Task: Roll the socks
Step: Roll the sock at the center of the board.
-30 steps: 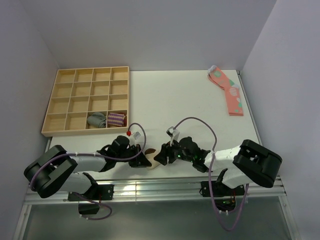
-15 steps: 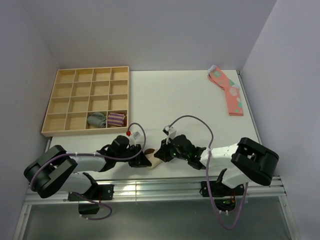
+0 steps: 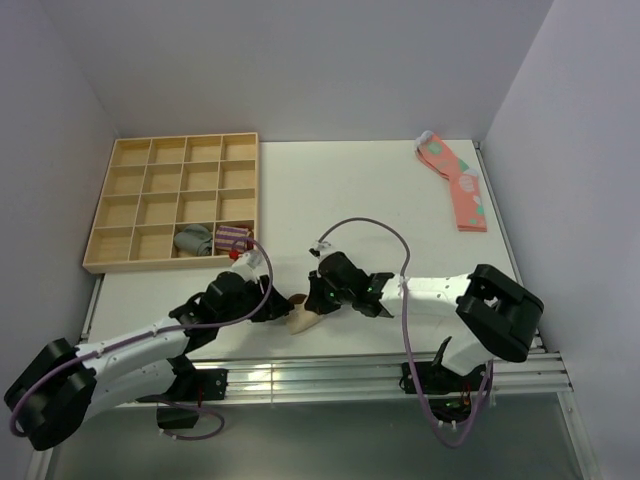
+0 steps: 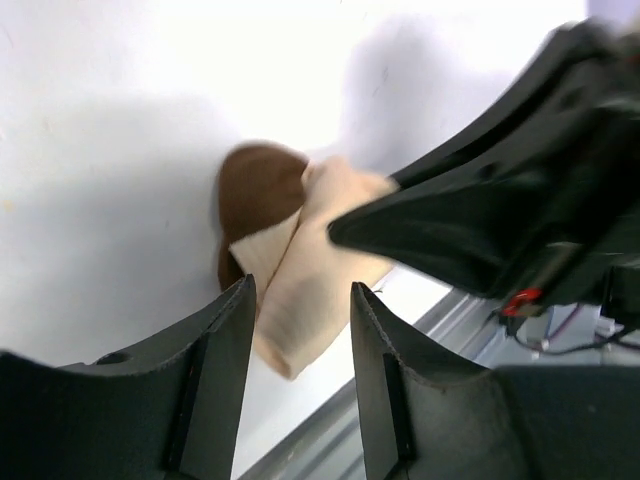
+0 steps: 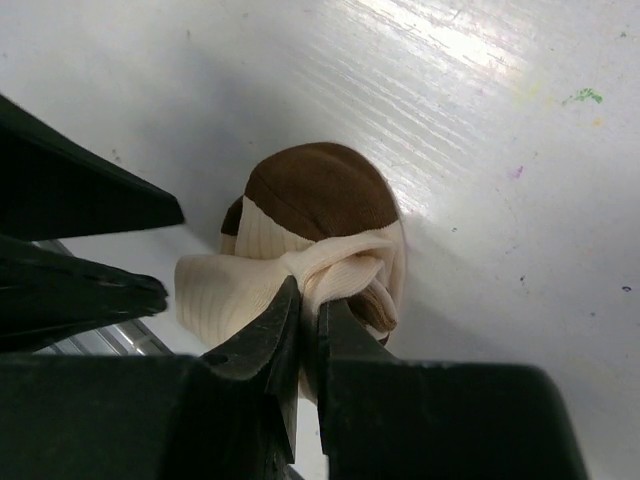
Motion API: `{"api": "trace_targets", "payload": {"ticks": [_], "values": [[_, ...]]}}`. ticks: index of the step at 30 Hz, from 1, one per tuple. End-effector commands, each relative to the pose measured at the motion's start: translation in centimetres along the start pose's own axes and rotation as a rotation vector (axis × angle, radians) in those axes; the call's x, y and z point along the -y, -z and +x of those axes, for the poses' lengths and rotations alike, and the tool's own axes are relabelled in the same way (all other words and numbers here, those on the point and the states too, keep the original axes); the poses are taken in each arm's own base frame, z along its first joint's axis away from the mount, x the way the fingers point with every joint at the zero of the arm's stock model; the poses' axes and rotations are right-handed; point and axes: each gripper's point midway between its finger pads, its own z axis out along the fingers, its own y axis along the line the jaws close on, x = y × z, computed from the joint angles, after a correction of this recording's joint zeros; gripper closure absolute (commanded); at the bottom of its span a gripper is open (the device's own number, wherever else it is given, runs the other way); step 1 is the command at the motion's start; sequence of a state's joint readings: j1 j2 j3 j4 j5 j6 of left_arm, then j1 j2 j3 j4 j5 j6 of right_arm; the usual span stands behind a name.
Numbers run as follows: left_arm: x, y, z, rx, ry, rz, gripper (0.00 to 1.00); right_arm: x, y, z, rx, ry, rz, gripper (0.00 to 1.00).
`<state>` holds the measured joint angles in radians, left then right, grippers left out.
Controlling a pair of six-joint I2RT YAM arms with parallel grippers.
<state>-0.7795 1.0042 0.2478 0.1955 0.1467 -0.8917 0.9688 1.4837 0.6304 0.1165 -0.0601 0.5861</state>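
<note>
Pinching a fold of cream fabric, my right gripper (image 5: pixel 305 295) is clenched on the socks (image 5: pixel 318 195), a bundle with a brown patch showing. My left gripper (image 4: pixel 300 292) has its jaws spread, the bundle in sight between them; I cannot tell if it touches. The socks lie on the table (image 3: pixel 350 200), right of the wooden tray (image 3: pixel 140 263) and nearer the arm bases. Pink socks (image 3: pixel 455 185) lie far right of the tray.

Largely hidden at the near edge of the bench (image 3: pixel 380 200) beneath left pincer (image 3: pixel 278 308) and right pincer (image 3: pixel 314 300): beige socks (image 3: pixel 300 320). Blurred throughout in left wrist view.
</note>
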Motion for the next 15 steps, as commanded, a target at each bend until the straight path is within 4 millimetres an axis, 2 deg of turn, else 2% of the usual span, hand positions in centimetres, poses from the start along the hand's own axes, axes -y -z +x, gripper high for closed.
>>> {"api": "trace_targets", "payload": {"ticks": [1, 3, 5, 7, 11, 12, 15], "values": [[1.3, 0.6, -3.8, 0.158, -0.085, -0.015, 0.52, 3.7, 1.0, 4.2, -0.21, 0.022, 0.169, 1.0], [1.7, 0.7, -4.3, 0.188, -0.12, -0.01, 0.53, 3.4, 1.3, 4.3, -0.26, 0.005, 0.157, 1.0], [2.0, 0.6, -4.4, 0.21, -0.148, -0.017, 0.52, 4.4, 1.6, 4.5, -0.311, -0.007, 0.189, 1.0], [2.6, 0.5, -4.5, 0.23, -0.176, -0.006, 0.53, 4.3, 1.5, 4.2, -0.35, -0.011, 0.185, 1.0], [3.6, 0.1, -3.7, 0.265, -0.243, -0.017, 0.53, 4.3, 1.9, 4.5, -0.449, -0.03, 0.181, 1.0], [4.4, 0.1, -3.4, 0.27, -0.262, 0.008, 0.53, 4.4, 1.8, 4.0, -0.457, -0.032, 0.183, 1.0], [4.6, -0.2, -3.1, 0.284, -0.299, 0.008, 0.53, 4.3, 2.1, 3.8, -0.513, -0.033, 0.189, 1.0]]}}
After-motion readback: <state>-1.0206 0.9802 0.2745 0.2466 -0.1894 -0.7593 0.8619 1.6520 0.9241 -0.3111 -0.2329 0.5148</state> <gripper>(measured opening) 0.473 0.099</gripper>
